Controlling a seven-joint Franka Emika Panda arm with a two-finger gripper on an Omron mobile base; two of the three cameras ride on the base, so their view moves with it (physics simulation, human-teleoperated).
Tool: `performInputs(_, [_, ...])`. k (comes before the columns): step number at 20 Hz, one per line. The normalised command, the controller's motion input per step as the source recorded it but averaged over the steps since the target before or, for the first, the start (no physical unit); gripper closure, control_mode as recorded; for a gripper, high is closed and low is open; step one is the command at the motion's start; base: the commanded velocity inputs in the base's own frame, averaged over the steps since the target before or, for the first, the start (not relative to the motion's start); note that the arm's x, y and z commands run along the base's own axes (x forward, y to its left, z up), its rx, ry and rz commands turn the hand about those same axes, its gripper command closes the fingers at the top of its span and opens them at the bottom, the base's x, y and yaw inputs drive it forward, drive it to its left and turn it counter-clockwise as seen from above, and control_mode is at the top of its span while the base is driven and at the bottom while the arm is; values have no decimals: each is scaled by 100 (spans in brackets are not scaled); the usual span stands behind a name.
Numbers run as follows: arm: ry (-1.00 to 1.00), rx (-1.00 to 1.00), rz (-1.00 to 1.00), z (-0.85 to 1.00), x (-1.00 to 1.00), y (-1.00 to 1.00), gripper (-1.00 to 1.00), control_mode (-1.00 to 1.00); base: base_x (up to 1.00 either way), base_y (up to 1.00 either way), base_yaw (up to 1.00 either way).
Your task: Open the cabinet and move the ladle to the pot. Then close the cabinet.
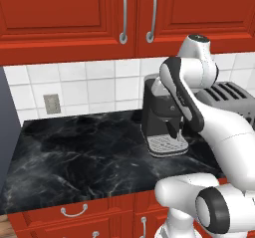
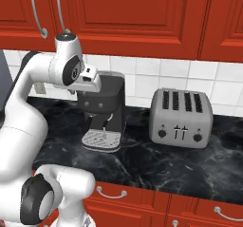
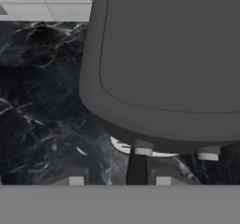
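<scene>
Left base view: cabinet (image 1: 69,13) doors sitting shut above the counter (image 1: 74,157), silver handles (image 1: 123,13) hanging side by side at the seam. Arm is folding low over the coffee machine (image 2: 105,109) — toaster (image 2: 181,118) standing just right of it. Hand view: gripper (image 3: 119,181) tips are poking up slightly apart, nothing between them, looking down over the coffee machine's dark top.

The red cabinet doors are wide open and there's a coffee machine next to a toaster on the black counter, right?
Not quite. The cabinet doors are shut, not open: the left base view shows both flat and closed, handles side by side. The rest is right: the coffee machine stands next to the toaster on the black counter.
</scene>
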Motion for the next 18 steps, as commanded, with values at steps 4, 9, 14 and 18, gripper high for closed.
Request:
performInputs(4, [-6,0,0,0,-9,0,-100,-100,0,0,0])
performInputs(9, [-16,-1,0,6,-22,7,-100,-100,0,0,0])
performInputs(14, [-32,-1,0,42,-19,10,-100,-100,0,0,0])
performInputs(18, [-28,0,0,64,-9,2,-100,-100,0,0,0])
